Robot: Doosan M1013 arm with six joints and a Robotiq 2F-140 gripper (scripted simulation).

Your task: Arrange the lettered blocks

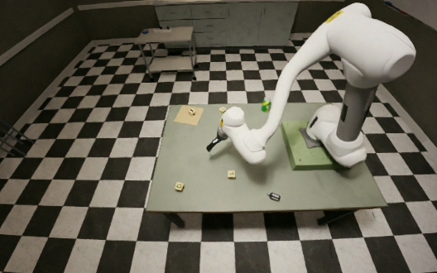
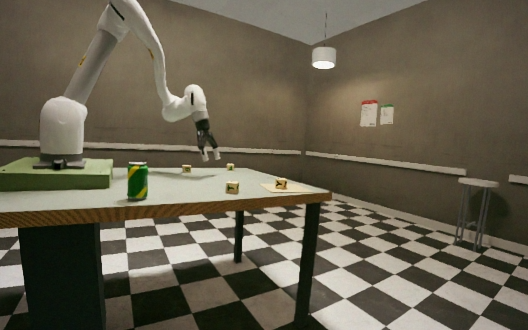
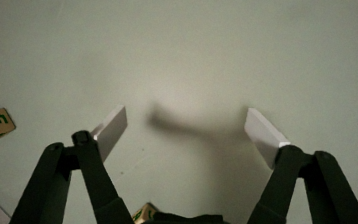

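Claw point(image 1: 209, 148) point(image 2: 211, 157) point(image 3: 186, 117) hangs above the green-grey table point(image 1: 199, 165) point(image 2: 175, 187) point(image 3: 185, 60), its two fingers spread wide and released, with nothing between them (only bare tabletop and a soft shadow show there in the wrist view). The tan mat point(image 1: 186, 120) point(image 2: 300, 189) lies well apart from it, toward the table's far right corner as the base sees it. One block, the mat block point(image 1: 192, 112) point(image 2: 281, 183), sits on that mat, a Y on a side face in the exterior view. Just off the mat, on the side nearer the base, rests a second block point(image 1: 223, 110) point(image 2: 232, 187).

The other two are on the opposite side of the claw: a third block point(image 1: 231, 174) point(image 2: 186, 169), nearer the base, and a corner block point(image 1: 179, 187) point(image 2: 230, 167), farther out (their top letters are too small to read surely). In the wrist view, one partly cut-off block point(image 3: 6, 122) shows at the left edge, and a half-hidden block point(image 3: 145, 213) shows low, behind the gripper's parts. A green and yellow can point(image 1: 266, 104) point(image 2: 137, 181) stands well apart from the claw.
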